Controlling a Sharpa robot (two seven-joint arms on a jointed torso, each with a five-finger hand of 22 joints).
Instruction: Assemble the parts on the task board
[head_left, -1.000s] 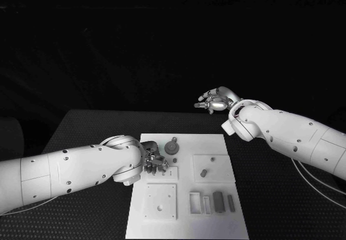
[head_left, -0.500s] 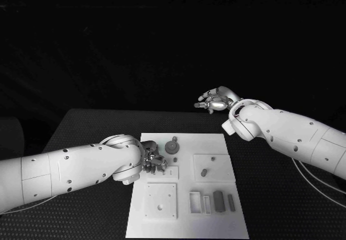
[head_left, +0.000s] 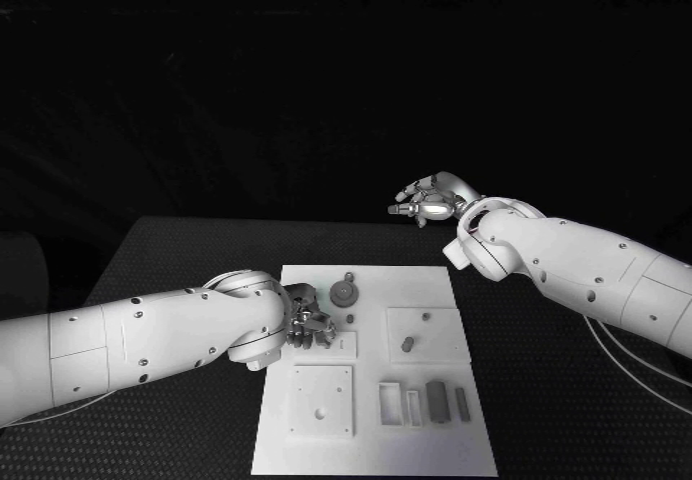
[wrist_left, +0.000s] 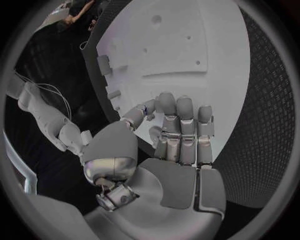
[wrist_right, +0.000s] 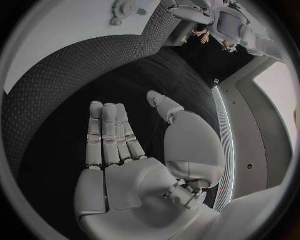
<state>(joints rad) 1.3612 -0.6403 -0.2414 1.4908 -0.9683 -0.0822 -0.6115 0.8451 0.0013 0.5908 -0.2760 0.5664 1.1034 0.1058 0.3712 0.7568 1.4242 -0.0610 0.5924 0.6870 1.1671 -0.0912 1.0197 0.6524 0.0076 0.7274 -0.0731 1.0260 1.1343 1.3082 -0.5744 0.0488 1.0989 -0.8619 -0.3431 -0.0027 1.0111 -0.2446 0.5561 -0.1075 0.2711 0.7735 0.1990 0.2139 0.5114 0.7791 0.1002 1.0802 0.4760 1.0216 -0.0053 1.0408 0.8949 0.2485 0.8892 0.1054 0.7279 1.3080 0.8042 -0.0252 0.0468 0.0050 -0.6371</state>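
Left hand (head_left: 307, 325) working at task board (head_left: 433, 285) near gear part (head_left: 345, 294), fingers curled; grasp indiscernible. Right hand (head_left: 428, 203) hovering released, well behind board. Next move likely requiring precise seating w/ alignment.

Dim scene, background black beyond the table's far edge. Flat white rectangular task board (head_left: 372, 372) brightest, lit from above; glossy white arm shells show soft highlights. Wrist views strongly bowed, straight edges curved, rims dark and soft.
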